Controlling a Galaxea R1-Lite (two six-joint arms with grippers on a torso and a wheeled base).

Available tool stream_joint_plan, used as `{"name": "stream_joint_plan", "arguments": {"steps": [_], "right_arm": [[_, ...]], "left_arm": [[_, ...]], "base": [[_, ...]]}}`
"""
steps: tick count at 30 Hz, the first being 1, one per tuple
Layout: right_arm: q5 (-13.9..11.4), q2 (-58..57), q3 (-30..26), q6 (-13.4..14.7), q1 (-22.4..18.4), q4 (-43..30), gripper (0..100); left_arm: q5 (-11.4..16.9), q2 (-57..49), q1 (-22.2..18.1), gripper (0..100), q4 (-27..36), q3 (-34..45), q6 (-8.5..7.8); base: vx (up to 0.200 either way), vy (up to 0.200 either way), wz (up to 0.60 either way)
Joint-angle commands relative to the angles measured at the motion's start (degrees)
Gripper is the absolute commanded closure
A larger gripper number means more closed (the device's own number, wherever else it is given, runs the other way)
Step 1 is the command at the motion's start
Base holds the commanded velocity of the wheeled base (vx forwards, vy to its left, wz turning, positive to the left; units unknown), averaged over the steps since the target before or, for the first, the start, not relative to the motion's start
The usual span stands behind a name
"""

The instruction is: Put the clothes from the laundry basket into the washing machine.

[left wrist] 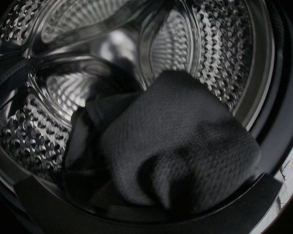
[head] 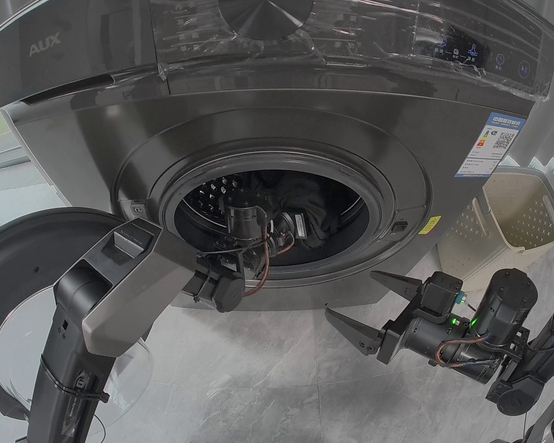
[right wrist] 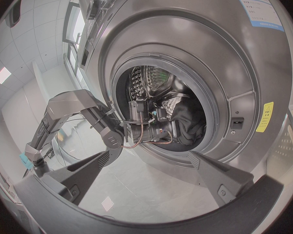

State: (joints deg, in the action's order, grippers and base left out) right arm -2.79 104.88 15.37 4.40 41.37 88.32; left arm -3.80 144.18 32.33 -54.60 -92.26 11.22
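The grey washing machine stands with its round door swung open to the left. Dark clothes lie bunched in the steel drum, toward its right side and front lip. Up close, the dark knitted cloth bulges just in front of the left wrist camera. My left arm's wrist sits inside the drum opening, its gripper end hidden against the clothes. My right gripper hangs open and empty over the floor, below the opening's right side. The cream laundry basket stands right of the machine.
Grey marble-look floor tiles spread out in front of the machine. The open door takes up the space at the lower left. The basket sits close against the machine's right flank.
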Motion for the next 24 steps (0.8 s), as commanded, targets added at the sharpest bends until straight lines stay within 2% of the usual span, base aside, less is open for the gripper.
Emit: {"name": "stream_joint_plan", "arguments": {"steps": [1, 5, 15, 16, 19, 24], "right_arm": [[0.0, 0.2, 0.1, 0.0, 0.0, 0.0, 0], [0.0, 0.2, 0.0, 0.0, 0.0, 0.0, 0], [-0.1, 0.4, 0.0, 0.0, 0.0, 0.0, 0], [-0.1, 0.4, 0.0, 0.0, 0.0, 0.0, 0], [-0.2, 0.4, 0.0, 0.0, -0.1, 0.0, 0], [-0.2, 0.3, 0.1, 0.0, -0.1, 0.0, 0]], "left_arm": [[-5.0, 6.6, -2.8, 100, -0.1, -15.6, 0.39], [-6.7, 8.4, -4.5, 100, 1.6, -22.3, 0.39], [-7.4, 8.1, -6.1, 100, 2.0, -22.3, 0.3], [-7.4, 7.8, -5.6, 0, 2.1, -22.3, 0.3], [-7.4, 5.1, -4.0, 0, 2.3, -17.0, 0.47], [-4.5, -5.0, -1.4, 0, 5.6, 2.4, 0.56]], "base": [[0.0, 0.0, 0.0], [0.0, 0.0, 0.0], [0.0, 0.0, 0.0], [0.0, 0.0, 0.0], [0.0, 0.0, 0.0], [0.0, 0.0, 0.0]]}}
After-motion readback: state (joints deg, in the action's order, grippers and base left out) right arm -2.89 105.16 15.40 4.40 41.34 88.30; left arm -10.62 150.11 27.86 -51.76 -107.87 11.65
